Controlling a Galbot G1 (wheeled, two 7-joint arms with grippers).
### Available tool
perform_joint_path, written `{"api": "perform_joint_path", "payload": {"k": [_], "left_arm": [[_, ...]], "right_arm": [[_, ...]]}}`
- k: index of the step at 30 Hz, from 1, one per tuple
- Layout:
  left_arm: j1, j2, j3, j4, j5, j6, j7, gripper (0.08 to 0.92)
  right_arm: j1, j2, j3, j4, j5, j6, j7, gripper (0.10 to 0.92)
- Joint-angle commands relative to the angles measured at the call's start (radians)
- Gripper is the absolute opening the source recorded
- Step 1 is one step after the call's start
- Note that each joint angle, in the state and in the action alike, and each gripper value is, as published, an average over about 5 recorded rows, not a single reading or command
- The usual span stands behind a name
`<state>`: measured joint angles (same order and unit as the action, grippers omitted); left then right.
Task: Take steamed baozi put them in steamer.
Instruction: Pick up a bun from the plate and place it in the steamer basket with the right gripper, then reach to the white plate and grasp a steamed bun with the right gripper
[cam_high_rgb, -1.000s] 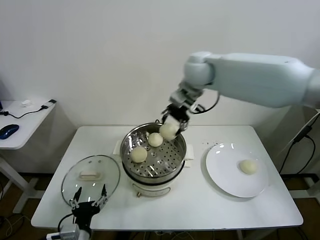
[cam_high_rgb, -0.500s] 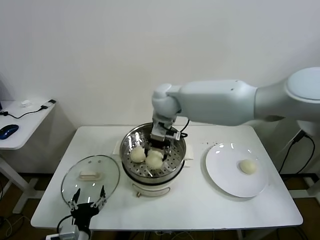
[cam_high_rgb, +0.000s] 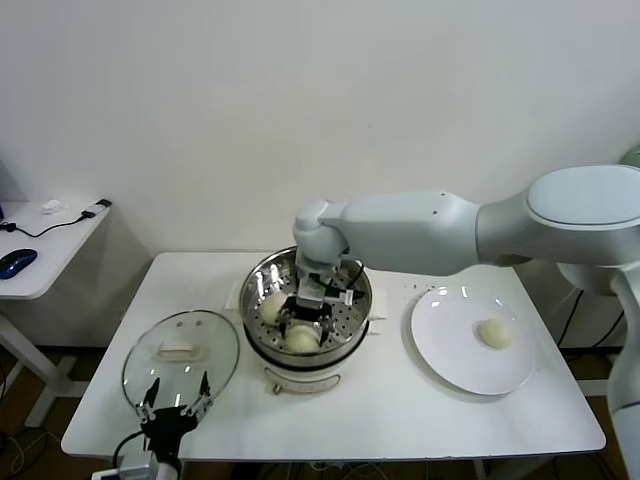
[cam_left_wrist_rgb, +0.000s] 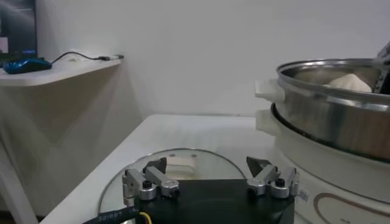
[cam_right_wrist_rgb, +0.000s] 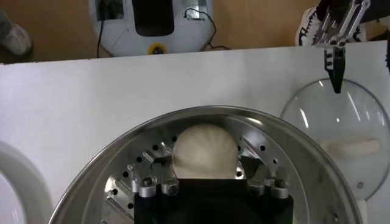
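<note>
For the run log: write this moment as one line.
right gripper: open, fingers astride cream-white round bun | shiny steel steamer: buns inside | flat white plate: one bun | left gripper: parked

My round steel steamer (cam_high_rgb: 308, 316) sits mid-surface, holding cream dough buns (cam_high_rgb: 301, 340). A round glass lid (cam_high_rgb: 181, 358) lies to its left, a flat white plate (cam_high_rgb: 447, 350) with one bun (cam_high_rgb: 495, 333) to its right.

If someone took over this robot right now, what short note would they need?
Right gripper: down inside the steamer, open around a baozi resting on the tray.
Left gripper: open, idle, near the table's front edge over the glass lid.
Done: three baozi in the steamer.
Left: lift the right gripper clear, then fetch the last baozi from the plate.
</note>
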<state>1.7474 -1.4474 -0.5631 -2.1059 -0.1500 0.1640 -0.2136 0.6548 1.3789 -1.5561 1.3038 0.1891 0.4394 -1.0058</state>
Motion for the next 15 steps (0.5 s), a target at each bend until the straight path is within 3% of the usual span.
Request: {"api": "perform_joint_path", "payload": {"k": [1,8,12,15], "left_arm": [[0.0,0.0,0.0,0.0,0.001,0.0,0.0,0.823],[0.005,0.0,0.001,-0.01,0.002,0.0,0.004,0.823],[0.006,0.001,0.002,-0.013,0.002,0.0,0.004,0.823],[0.003,0.002,0.004,-0.014,0.002,0.0,0.005,0.823]], "right_arm": [[0.027,-0.013,0.013,-0.005,0.024,0.035,-0.018,0.813],[0.21,-0.148,-0.009,-0.06,0.205,0.022,-0.14,0.823],[0.32,-0.296,-0.122,-0.084,0.331,-0.131,-0.158,0.823],[0.358,-0.42,-0.203,-0.084,0.338,-0.29,-0.138,0.823]]}}
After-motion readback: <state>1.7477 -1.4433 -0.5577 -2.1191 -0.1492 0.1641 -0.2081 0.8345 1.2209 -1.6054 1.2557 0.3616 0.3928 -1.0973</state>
